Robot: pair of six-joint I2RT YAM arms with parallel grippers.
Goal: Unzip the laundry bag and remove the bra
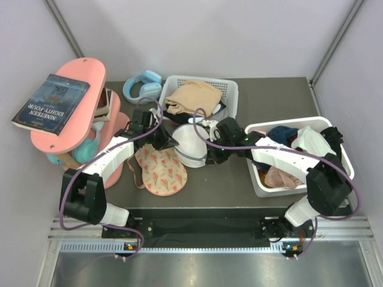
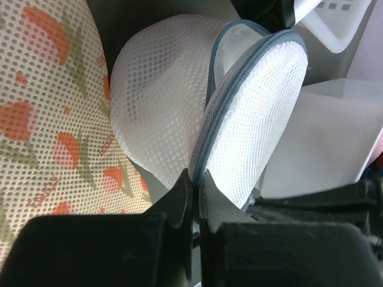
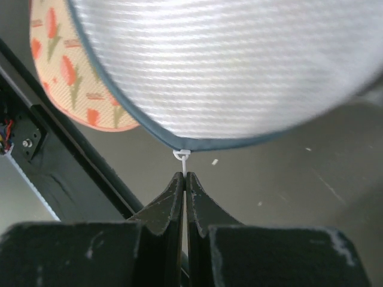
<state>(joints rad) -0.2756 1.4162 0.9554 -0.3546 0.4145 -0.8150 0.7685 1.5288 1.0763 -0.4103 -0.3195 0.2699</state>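
Grey desk [image 1: 269, 101] carries the laundry bag [image 1: 190, 145] at mid-frame between both arms: the left tool [image 2: 194, 179] is clenched on its zip rim [image 2: 209, 119], the right tool [image 3: 183, 176] on the white zip pull [image 3: 181, 155]. A tulip-patterned cloth item lies just lower left, nearer the left arm.

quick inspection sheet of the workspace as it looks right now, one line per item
surface: dark grey table
job's things: laundry bag mid-table between both grippers; bra not in view
clutter: pink shelf carrying a book; blue headphones; back basket and right basket, both holding clothes
grippers: left gripper shut on the zip rim; right gripper shut on the zip pull
cables: purple cables loop along both arms
surroundings: pale walls
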